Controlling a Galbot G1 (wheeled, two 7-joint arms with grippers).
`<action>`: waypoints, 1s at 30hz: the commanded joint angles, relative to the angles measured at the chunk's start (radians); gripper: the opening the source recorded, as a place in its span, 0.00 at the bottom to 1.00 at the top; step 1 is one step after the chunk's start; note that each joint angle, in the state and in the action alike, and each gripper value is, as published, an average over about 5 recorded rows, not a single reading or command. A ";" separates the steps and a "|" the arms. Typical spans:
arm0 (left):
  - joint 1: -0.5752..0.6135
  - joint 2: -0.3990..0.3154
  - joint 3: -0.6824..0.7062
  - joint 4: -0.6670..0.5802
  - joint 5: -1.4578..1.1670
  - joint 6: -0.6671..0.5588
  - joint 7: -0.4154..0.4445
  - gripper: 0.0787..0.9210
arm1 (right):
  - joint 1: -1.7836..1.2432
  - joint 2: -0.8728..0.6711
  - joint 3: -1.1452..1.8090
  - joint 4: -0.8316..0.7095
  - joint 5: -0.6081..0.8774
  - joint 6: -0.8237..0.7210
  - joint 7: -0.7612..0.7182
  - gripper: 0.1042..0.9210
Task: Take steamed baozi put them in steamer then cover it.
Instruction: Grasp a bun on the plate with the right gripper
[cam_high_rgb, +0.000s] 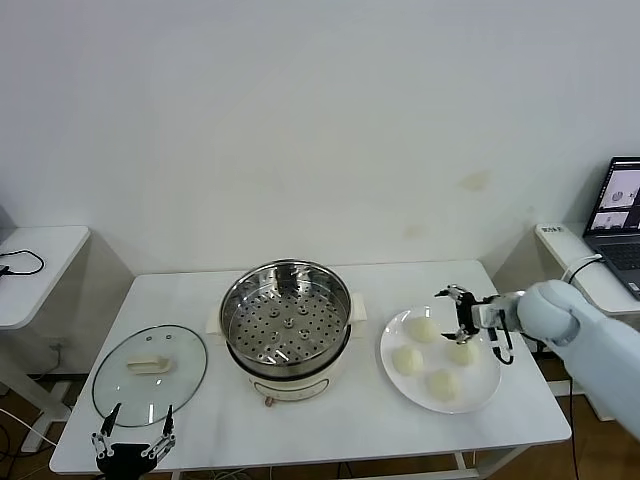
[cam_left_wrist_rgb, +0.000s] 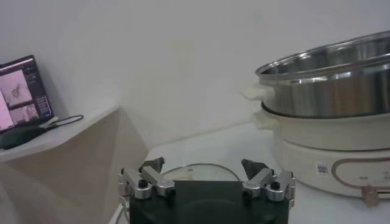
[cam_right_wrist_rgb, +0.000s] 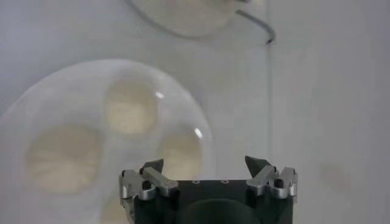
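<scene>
Over the plate (cam_high_rgb: 487, 392) of four buns (cam_high_rgb: 424, 328), beside the empty steamer (cam_high_rgb: 286, 312), the right gripper (cam_high_rgb: 463, 315) hovers, jaws wide, holding nothing; the first pick calls for lowering onto one bun. Left gripper (cam_high_rgb: 133, 440) waits open near the lid (cam_high_rgb: 150, 373).

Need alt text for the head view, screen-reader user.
Open right gripper hovers over a white plate holding four baozi, right of the empty steel steamer mid-table. A glass lid lies left of it, with the open left gripper at the table's near edge.
</scene>
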 joint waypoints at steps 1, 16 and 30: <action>-0.003 -0.001 -0.002 -0.002 0.013 0.003 0.002 0.88 | 0.324 0.002 -0.418 -0.153 0.068 -0.022 -0.135 0.88; -0.012 -0.001 -0.022 0.001 0.012 0.001 0.009 0.88 | 0.292 0.271 -0.402 -0.397 0.048 -0.031 -0.085 0.88; -0.023 0.004 -0.038 0.013 0.010 -0.001 0.010 0.88 | 0.286 0.365 -0.399 -0.550 0.011 -0.028 -0.073 0.88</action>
